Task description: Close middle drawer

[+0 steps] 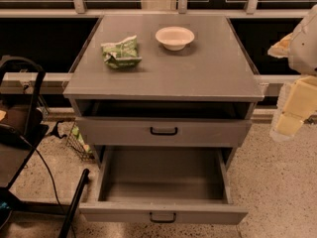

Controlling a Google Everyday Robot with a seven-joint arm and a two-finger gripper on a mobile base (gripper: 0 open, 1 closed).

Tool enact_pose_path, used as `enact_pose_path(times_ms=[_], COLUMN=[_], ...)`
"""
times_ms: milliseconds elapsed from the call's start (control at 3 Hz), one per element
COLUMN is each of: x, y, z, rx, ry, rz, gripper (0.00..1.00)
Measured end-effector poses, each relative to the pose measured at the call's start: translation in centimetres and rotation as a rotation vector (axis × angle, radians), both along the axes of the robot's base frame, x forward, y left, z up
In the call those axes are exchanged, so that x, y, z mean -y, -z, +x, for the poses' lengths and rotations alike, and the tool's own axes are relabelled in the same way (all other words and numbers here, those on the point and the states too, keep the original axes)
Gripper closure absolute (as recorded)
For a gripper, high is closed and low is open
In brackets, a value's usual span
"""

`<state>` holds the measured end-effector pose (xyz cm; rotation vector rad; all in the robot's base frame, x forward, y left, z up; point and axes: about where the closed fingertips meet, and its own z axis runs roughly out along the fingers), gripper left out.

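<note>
The middle drawer point(163, 213) of the grey cabinet is pulled far out toward me. Its low front panel carries a small black bar handle point(162, 217), and its plain grey inside point(163, 175) holds nothing. Above it, the taller-fronted top drawer point(163, 132) with the larger black handle stands slightly out, with a dark gap under the cabinet top. The lowest drawer is hidden beneath the open one. My gripper point(288, 123), pale yellow-white, hangs at the right edge of the view. It is to the right of the cabinet, higher than the top drawer, and touches nothing.
A crumpled green bag point(121, 52) and a white bowl point(174, 37) sit on the cabinet top point(198, 73). A black frame with cables point(20, 113) stands at left. A black rod point(74, 202) leans by the open drawer's left corner. Speckled floor lies to the right.
</note>
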<state>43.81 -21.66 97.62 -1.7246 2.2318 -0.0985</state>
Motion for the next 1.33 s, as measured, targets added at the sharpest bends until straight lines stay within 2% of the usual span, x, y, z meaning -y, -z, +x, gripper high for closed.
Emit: enact_pose_path(times_ms=[333,1000,1333], x=[0.0,3.3,5.5], y=[-0.1,5.0,11.0], z=[0.0,-0.4,-2.0], rx=[0.004,0.046,0.007], ry=[0.001,0.052,0.094], rz=[0.001,0.058,0.190], gripper=[0.00,0.00,0.04])
